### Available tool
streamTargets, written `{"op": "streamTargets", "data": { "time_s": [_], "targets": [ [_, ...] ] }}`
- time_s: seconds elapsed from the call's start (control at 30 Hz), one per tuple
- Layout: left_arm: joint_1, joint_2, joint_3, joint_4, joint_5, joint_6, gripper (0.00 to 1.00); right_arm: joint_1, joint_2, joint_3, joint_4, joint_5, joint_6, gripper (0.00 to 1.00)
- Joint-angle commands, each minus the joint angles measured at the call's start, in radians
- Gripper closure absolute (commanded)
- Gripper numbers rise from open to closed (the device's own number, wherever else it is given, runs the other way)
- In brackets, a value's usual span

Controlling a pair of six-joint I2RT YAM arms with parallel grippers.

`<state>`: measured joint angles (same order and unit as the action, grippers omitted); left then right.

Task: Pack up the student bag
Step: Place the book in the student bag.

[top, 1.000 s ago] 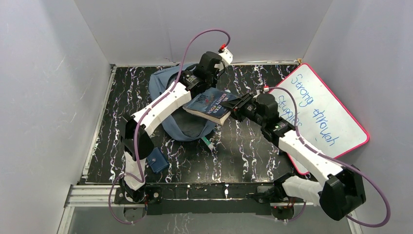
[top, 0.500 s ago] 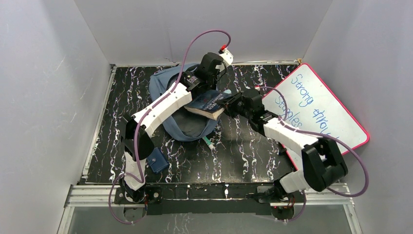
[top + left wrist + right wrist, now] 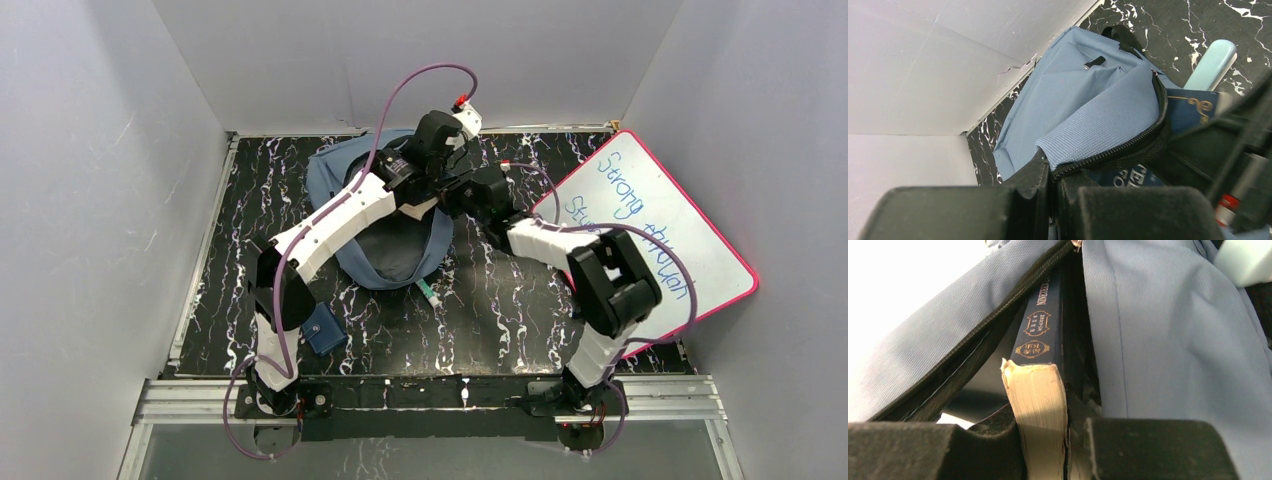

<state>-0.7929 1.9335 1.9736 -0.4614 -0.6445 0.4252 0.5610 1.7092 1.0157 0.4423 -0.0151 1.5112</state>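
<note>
At the far side of the surface [image 3: 500, 310], the bag [image 3: 335, 175] lay with its mouth lifted by the left pincer [image 3: 1051, 187], which was clamped on the zipper edge. The right pincer [image 3: 1055, 450] gripped the book [image 3: 1038, 390] by its page end, spine partway inside. The next move probably called for pushing deeper, then releasing. The zipper lip and the crowded arms might snag. Pen [image 3: 428, 292], pouch [image 3: 322, 332] and whiteboard [image 3: 655, 225] lay outside.

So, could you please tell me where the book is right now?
In the right wrist view, the book is clamped in the right hand, its far end inside the open mouth of the student bag.
</note>
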Motion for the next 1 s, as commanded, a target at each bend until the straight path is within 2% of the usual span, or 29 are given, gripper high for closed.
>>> {"op": "streamTargets", "data": {
  "time_s": [0.0, 0.37, 0.57, 0.73, 0.97],
  "targets": [
    [-0.024, -0.089, 0.033, 0.038, -0.016, -0.015, 1.0, 0.022, 0.069, 0.138, 0.303, 0.092, 0.004, 1.0],
    [-0.043, -0.104, 0.043, 0.031, -0.011, -0.018, 1.0, 0.049, 0.326, 0.303, 0.445, 0.242, -0.084, 1.0],
    [-0.046, -0.111, 0.024, 0.032, -0.002, -0.023, 1.0, 0.058, 0.4, 0.363, 0.483, 0.34, -0.127, 1.0],
    [-0.051, -0.112, 0.013, 0.034, 0.001, -0.021, 1.0, 0.06, 0.442, 0.407, 0.482, 0.385, -0.153, 1.0],
    [-0.054, -0.116, -0.001, 0.039, -0.002, -0.017, 1.0, 0.057, 0.532, 0.511, 0.397, 0.38, -0.161, 1.0]
  ]
}}
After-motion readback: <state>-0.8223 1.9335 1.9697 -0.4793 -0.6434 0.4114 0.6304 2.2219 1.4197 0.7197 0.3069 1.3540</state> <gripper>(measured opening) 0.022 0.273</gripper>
